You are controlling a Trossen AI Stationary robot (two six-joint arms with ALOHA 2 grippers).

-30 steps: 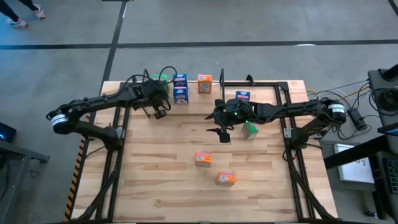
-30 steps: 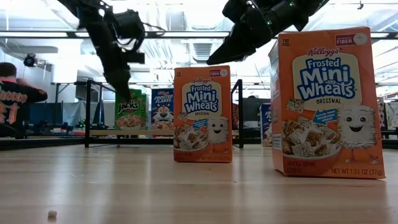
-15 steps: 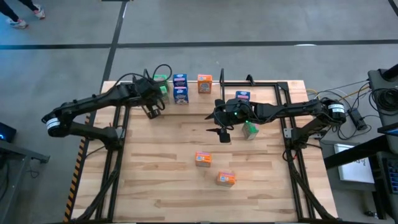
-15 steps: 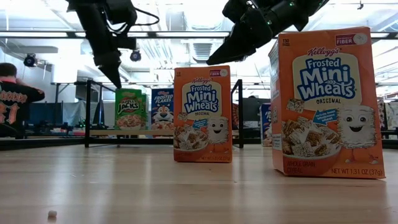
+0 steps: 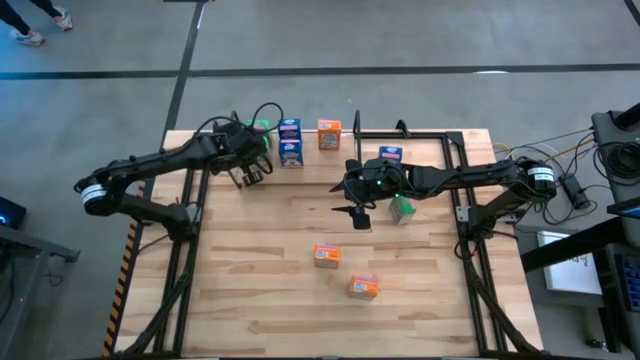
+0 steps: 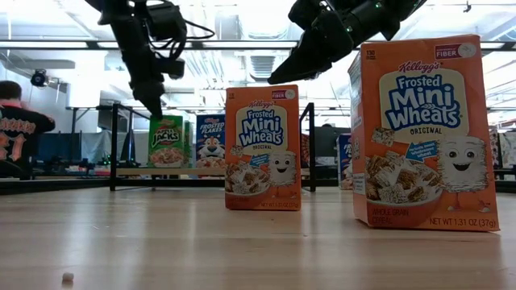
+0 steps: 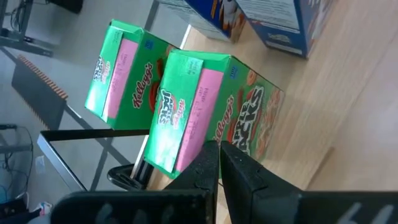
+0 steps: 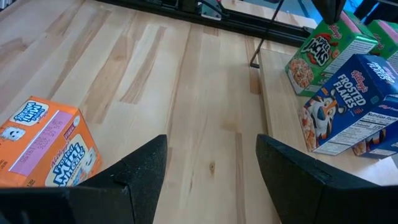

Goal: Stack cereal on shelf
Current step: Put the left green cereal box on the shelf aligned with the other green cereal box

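Observation:
Cereal boxes stand upright on the shelf (image 5: 309,143), a light wood plank along the table's far edge: two green boxes (image 5: 260,130) at its left end, then blue boxes (image 5: 290,142) and an orange box (image 5: 329,133). My left gripper (image 5: 252,172) is shut. It hangs just above and in front of the nearer green box (image 7: 214,109) and touches nothing. In the low view its tip (image 6: 155,109) is a little above that box (image 6: 167,141). My right gripper (image 8: 211,174) stands open over the table's middle, and nothing is between its fingers.
Two orange boxes (image 5: 327,256) (image 5: 363,288) stand on the table's near middle. A green box (image 5: 402,208) and a blue one (image 5: 390,155) sit beside my right arm. Black mount frames (image 5: 185,230) (image 5: 470,230) run along both sides. A person (image 6: 20,137) is in the room beyond.
My left gripper, shut throughout, has risen from the level of the green box's top to a little above it. In between it swung slightly toward the table's left edge and came back.

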